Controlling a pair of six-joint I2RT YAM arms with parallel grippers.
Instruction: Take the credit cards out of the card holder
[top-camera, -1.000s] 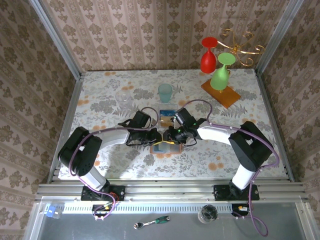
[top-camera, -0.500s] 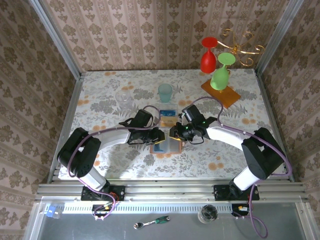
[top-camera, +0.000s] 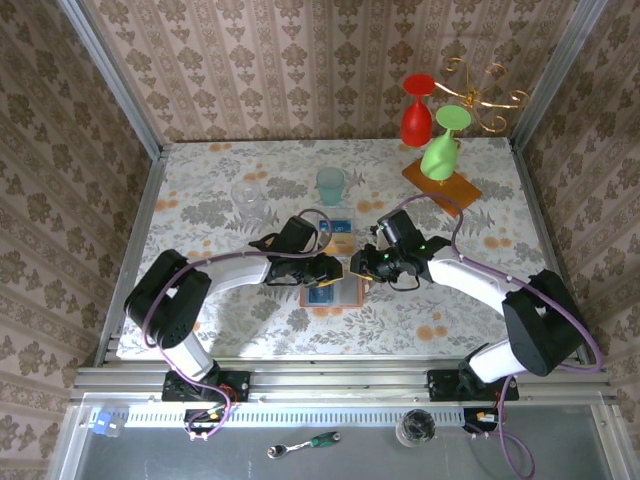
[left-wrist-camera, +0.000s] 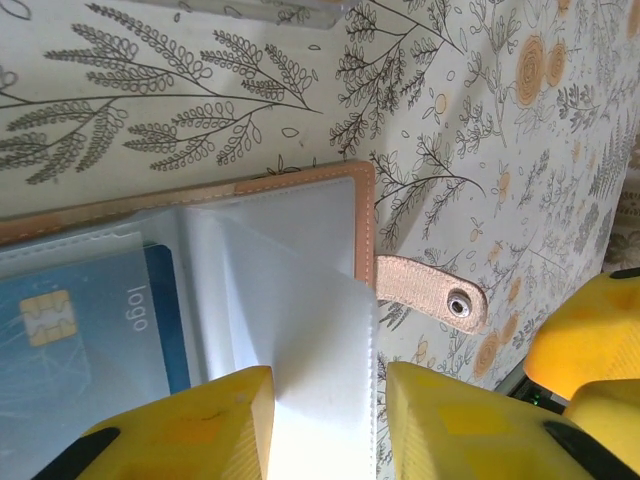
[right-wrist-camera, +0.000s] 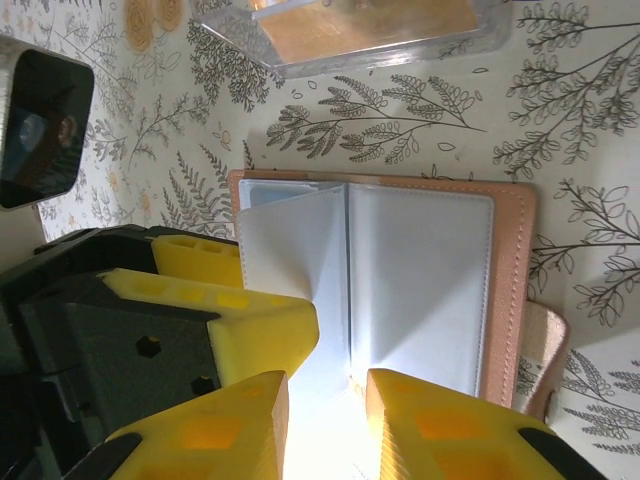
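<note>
Closely paired at the card holder's (right-wrist-camera: 512, 290) edge, left gripper (left-wrist-camera: 327, 400) stands released astride a sleeve (left-wrist-camera: 320, 330); right gripper's (right-wrist-camera: 327, 405) grip unclear.

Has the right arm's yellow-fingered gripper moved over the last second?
Yes. In the top view the right gripper has shifted rightward: it sat nearly straight below the translucent teal cup, and now lies off to its right.

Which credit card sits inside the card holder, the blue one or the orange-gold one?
The blue card, with a chip, behind a clear pocket of the card holder; the orange-gold card lies in the clear tray next to it.
</note>
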